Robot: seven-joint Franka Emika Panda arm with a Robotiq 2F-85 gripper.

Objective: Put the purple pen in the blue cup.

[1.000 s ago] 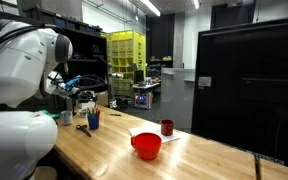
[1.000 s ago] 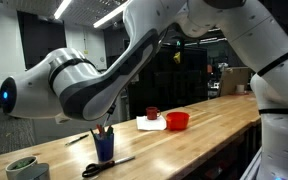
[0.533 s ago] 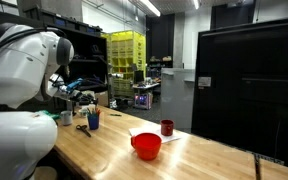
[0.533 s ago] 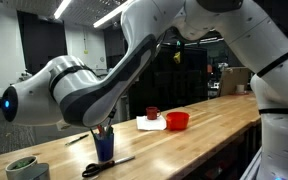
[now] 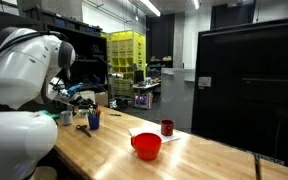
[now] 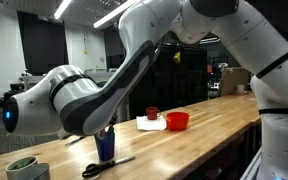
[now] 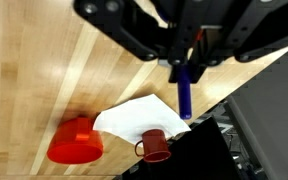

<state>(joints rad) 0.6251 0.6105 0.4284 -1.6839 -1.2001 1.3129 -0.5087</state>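
Observation:
The blue cup stands on the wooden table near the robot's base. It also shows in an exterior view, with pens sticking out of its top. My gripper hangs just above it. In the wrist view my gripper comes in from the top and is shut on the purple pen, which points away from the jaws. The blue cup does not show in the wrist view.
A red bowl, a dark red cup and a white napkin lie further along the table. Scissors lie by the blue cup. A pale teal cup stands near the table's end. The table edge is close.
The arm has shifted a little, and the gripper with the pen has sunk slightly towards the blue cup. The objects on the table have not moved.

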